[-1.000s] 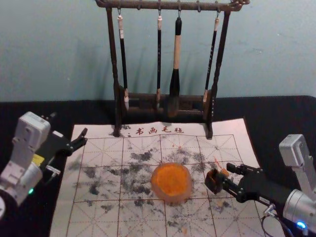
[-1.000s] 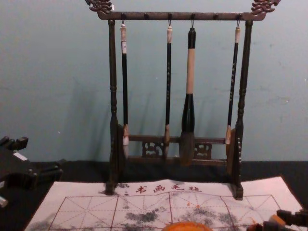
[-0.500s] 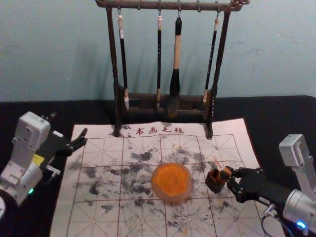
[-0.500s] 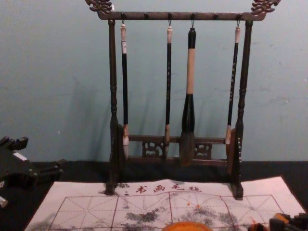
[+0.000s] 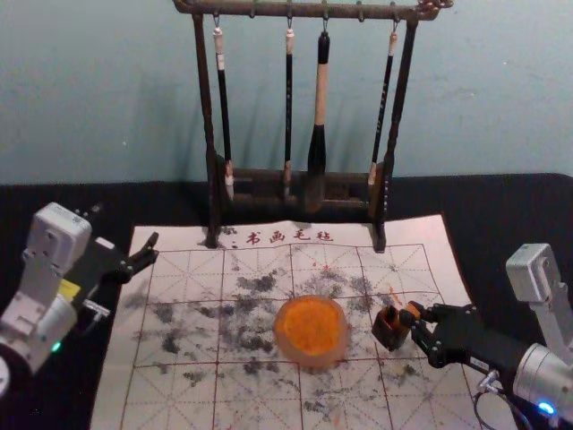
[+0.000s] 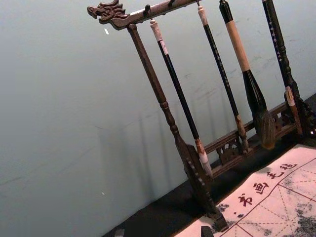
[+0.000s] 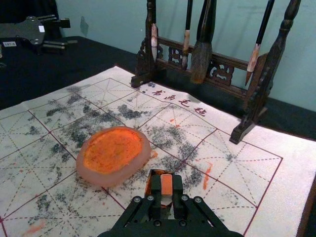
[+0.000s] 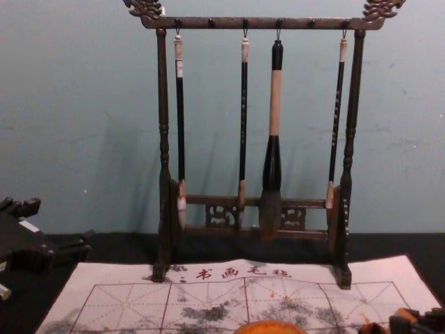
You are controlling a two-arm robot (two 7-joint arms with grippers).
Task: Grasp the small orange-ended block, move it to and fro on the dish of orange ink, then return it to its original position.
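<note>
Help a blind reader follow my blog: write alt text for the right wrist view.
The right gripper holds a small orange-ended block near a round dish of orange ink that sits on a pale gridded sheet blotched with black. Beyond stands a dark rack hung with brushes; the left gripper is open, off past the sheet.

the light is dim and soft in the head view, with fine grain over the wall [image 5: 107,90]. blurry-edged shadows lie on that wall to the left of the rack [image 8: 163,104], so light seems to come from the front and right. the black tabletop [image 5: 519,197] sinks into darkness, while the paper [image 7: 286,163] looks brightest, nearly washed out toward one side in the right wrist view. thin glints run down the thick brush [image 8: 272,160]. a blue light [image 5: 546,408] and a green light [image 5: 56,346] glow on the arms.
</note>
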